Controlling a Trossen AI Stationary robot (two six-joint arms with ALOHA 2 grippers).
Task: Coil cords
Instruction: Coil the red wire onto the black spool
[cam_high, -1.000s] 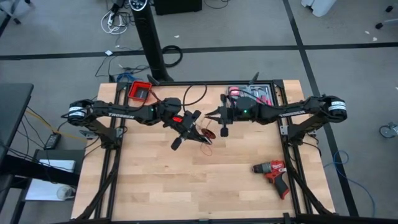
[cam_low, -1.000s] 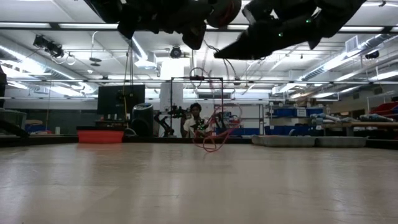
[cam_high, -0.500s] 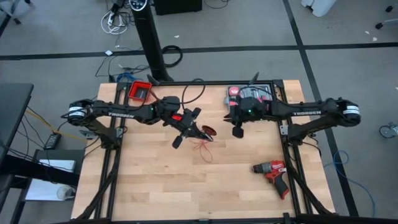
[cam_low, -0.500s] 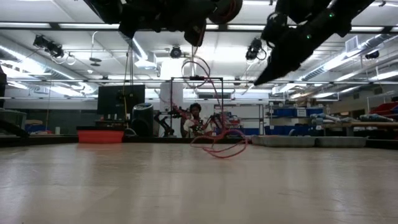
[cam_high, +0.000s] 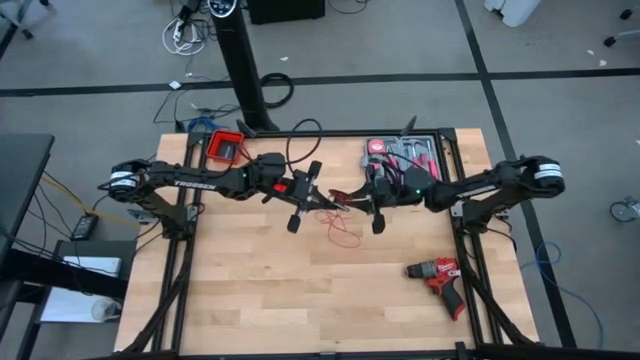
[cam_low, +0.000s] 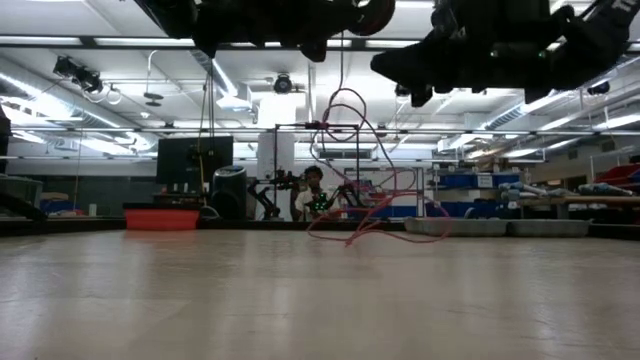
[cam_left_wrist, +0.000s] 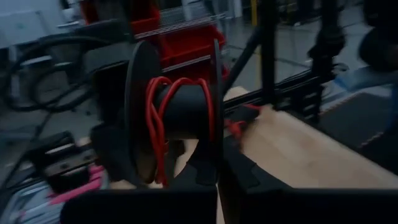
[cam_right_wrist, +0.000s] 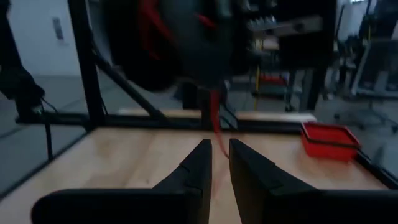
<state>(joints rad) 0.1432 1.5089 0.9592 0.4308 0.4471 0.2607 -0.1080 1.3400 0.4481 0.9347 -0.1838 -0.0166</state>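
The cords are one thin red wire, partly wound on a black spool. The rest hangs from the spool in loops, and its slack end lies on the table. My left gripper is over the middle of the table, shut on the spool. My right gripper faces the spool from the table's right, level. A narrow gap shows between its fingertips. The wire drops from the spool straight to that gap. My left gripper pinches one flange of the spool by its rim between its two fingers, coming level from the table's left. The spool is lifted clear of the table, axle roughly level, with red turns around its core. I cannot tell whether my right gripper touches the wire.
A red-black drill lies near the table's right front. A tray of tools sits at the back right and a red bin at the back left. A person stands in the room beyond the table.
My right gripper drew back toward the table's right edge, then came back to the spool, rolled. My left gripper rolled and tipped the spool in place. The hanging wire swung, and its slack loops spread toward the table's right.
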